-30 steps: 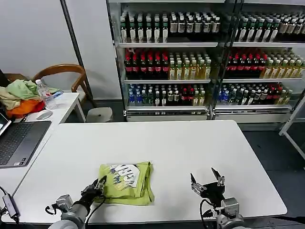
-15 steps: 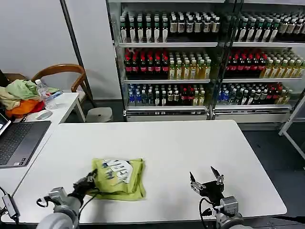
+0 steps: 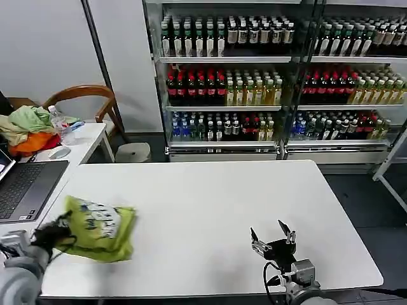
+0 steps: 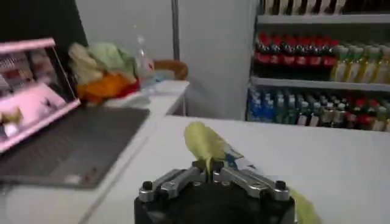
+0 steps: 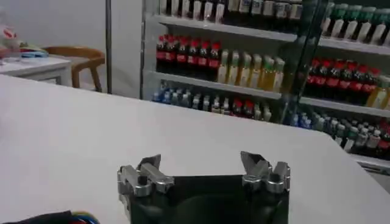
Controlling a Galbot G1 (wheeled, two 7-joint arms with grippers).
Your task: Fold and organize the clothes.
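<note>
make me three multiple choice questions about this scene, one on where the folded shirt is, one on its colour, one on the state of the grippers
1. Where on the white table is the folded T-shirt?
A. at the far edge by the shelves
B. near the left edge, beside the laptop
C. at the right end

2. What colour is the T-shirt?
A. orange
B. navy blue
C. lime yellow-green

3. How do the grippers stand?
A. the left gripper is shut on the T-shirt, the right gripper is open
B. both are open
C. the right one holds the T-shirt

Answers:
1. B, the head view shows it at the table's left edge next to the laptop.
2. C, the fabric is yellow-green with a white print.
3. A, the left wrist view shows the fingers pinched on green fabric, while the right gripper's fingers stand apart, holding nothing.
</note>
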